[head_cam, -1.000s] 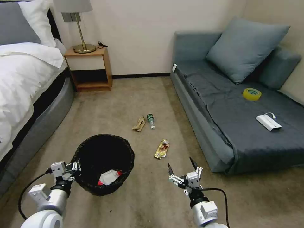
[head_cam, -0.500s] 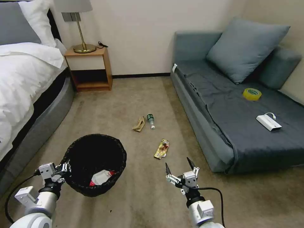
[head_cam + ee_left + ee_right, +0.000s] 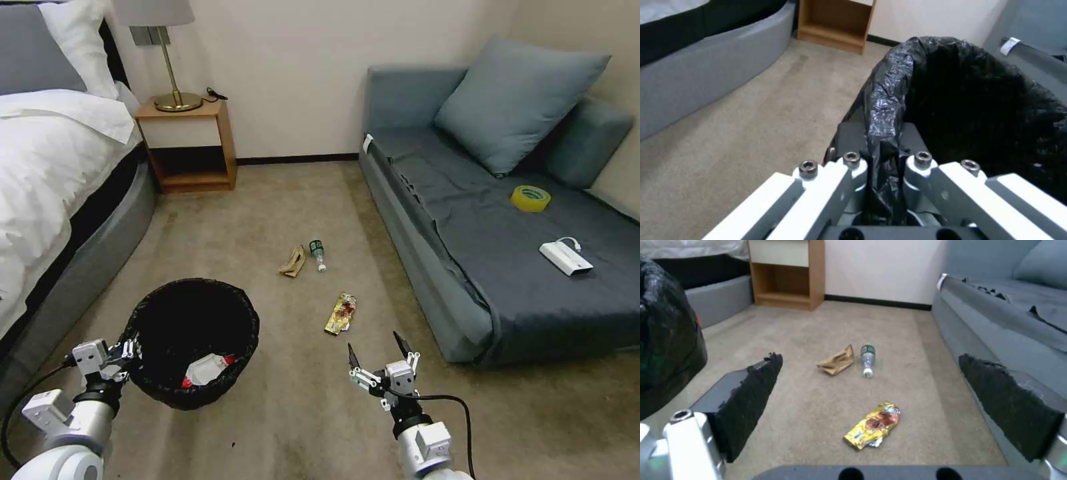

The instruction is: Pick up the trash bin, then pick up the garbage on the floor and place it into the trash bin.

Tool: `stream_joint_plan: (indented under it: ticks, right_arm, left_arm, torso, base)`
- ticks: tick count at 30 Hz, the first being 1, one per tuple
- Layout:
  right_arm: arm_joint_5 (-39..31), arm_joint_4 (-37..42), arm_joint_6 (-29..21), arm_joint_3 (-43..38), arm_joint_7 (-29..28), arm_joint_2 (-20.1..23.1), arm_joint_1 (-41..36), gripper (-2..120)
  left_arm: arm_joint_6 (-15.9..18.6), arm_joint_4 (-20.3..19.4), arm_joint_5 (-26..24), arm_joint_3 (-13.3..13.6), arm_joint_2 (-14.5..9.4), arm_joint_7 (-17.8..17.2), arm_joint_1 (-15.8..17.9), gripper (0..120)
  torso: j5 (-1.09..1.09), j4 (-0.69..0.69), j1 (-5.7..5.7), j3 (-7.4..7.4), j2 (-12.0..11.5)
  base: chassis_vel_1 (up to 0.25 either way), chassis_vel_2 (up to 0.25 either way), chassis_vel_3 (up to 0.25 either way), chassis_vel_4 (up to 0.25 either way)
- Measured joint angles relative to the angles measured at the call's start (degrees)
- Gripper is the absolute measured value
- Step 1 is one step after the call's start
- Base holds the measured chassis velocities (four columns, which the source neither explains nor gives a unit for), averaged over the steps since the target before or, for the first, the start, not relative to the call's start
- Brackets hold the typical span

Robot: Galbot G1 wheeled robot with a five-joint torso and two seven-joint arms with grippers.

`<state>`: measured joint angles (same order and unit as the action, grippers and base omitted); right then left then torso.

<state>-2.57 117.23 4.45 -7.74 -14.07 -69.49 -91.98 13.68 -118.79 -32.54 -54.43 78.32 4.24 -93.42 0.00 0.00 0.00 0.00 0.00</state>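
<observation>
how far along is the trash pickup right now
Done: the left gripper is shut on the rim of the trash bin, and the red-white packet lies inside it. In hand: the right gripper hangs open near the gold wrapper. Left: that wrapper, the bottle and the crumpled paper on the carpet.

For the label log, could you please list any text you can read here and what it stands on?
None can be read.
Tape roll: green marks, blurred.
Bottle: green label, too small.
Gold wrapper: print blurred.
Packet in the bin: no legible print.
</observation>
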Motion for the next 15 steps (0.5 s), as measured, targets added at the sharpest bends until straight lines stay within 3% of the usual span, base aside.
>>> stream_joint_plan:
  ticks: [15]
  right_arm:
    - [-0.51, -0.3, -0.9, 0.53, 0.85, 0.38, 0.61, 100]
  left_arm:
    - [0.19, 0.74, -0.63, -0.87, -0.52, 0.01, 0.91, 5]
  torso:
    - [0.0, 0.0, 0.0, 0.0, 0.0]
  base:
    - [0.0, 0.0, 0.0, 0.0]
